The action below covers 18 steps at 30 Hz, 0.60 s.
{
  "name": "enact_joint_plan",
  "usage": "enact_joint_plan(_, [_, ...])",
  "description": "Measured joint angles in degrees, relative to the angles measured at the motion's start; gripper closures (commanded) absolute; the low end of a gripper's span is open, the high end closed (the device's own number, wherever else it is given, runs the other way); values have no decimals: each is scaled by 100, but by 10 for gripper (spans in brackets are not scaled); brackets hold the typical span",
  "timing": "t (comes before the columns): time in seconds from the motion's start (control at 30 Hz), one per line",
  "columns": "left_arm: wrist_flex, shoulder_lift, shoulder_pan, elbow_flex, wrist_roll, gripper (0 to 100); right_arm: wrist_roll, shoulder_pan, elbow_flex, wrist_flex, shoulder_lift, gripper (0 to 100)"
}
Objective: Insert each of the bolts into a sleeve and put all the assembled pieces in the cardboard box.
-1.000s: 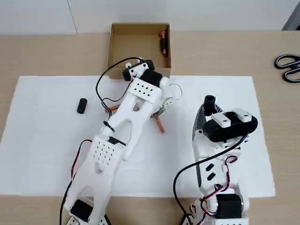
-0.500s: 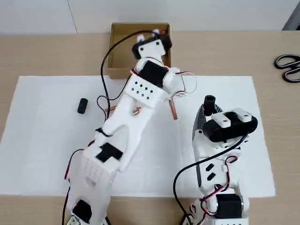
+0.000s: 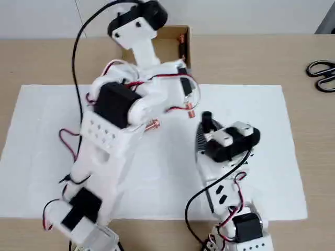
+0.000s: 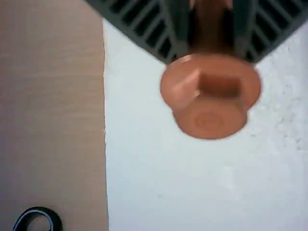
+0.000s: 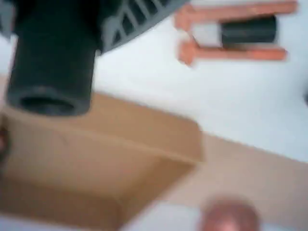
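My left gripper (image 3: 185, 92) hangs raised in front of the cardboard box (image 3: 157, 32), shut on an orange bolt (image 3: 189, 106) whose head (image 4: 210, 94) points down over the white paper. Just right of it, my right gripper (image 3: 208, 125) is shut on a black sleeve (image 3: 207, 119) held upright, its open end (image 5: 48, 98) facing the box (image 5: 101, 154). An assembled piece (image 3: 182, 46) lies inside the box at its right wall. Two more bolts (image 5: 231, 54) and a loose sleeve (image 5: 249, 30) lie together on the paper.
The white paper sheet (image 3: 261, 104) covers the middle of the wooden table. Scissors (image 3: 322, 74) lie at the far right edge. An orange bolt end (image 3: 153, 124) peeks out beside the left arm's body, which hides most of the box and the paper's left middle.
The left arm lifted the bolt off the paper and rose high in front of the box. The right arm shifted left with the sleeve, closer to the bolt.
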Motion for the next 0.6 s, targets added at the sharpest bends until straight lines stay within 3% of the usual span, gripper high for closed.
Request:
enact_joint_plan(0.3, [-404, -1960, -26, 1415, 0, 994, 1178, -826, 475, -1354, -9, 994])
enact_joint_plan(0.5, [-818, -2813, -712, 2013, -62, 994, 1380, -1169, 703, -1723, -9, 994])
enact_joint_plan(0.6, [-1345, -3095, -985, 2470, -519, 994, 1398, -1292, 703, -1723, -9, 994])
